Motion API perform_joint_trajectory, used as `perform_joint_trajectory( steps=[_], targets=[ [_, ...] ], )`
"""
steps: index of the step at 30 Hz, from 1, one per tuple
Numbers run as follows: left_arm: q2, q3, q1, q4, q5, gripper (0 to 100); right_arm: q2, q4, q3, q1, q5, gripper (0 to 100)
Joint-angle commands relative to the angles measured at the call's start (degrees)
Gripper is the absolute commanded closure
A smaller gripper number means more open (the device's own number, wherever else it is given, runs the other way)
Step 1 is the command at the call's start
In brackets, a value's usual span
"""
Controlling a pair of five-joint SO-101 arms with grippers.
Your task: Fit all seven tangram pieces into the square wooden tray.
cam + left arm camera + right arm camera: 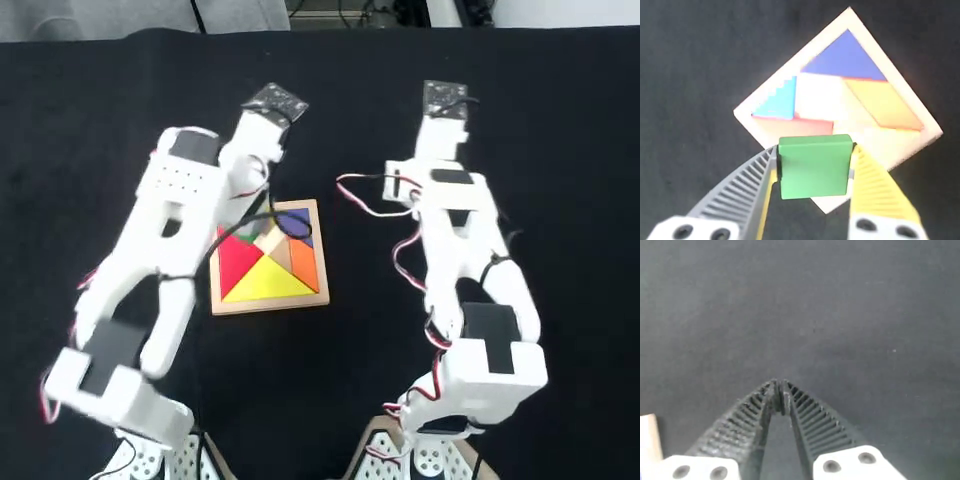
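The left gripper (814, 151) hangs over the square wooden tray (270, 303), its fingers (752, 175) clamped on either side of a green square piece (813, 167), which is lifted above the tray's near corner (how far above, the wrist view cannot settle). Inside the tray lie a blue triangle (845, 57), a cyan triangle (780, 100) and an orange piece (885, 102). From the high view a red triangle (235, 262) and a yellow triangle (268, 280) also sit in the tray, side by side. The right gripper (779, 392) is well apart from the tray over the black table (540, 150), fingers pressed together with nothing between them.
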Motion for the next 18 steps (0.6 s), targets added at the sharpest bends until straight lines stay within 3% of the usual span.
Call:
perform_joint_trajectory(
  steps=[1,10,18],
  targets=[
    [10.29,-12.79,-0.22,0.88,-1.58,82,-0.22,-2.64,-2.24,1.23,-0.70,98.4],
    [26.99,-27.12,0.66,2.99,-1.58,82,2.59,-4.40,-3.12,1.05,-0.70,98.4],
    [31.03,-28.53,1.19,2.99,-1.58,82,2.42,-4.57,-3.12,0.97,-0.70,98.4]
  ],
)
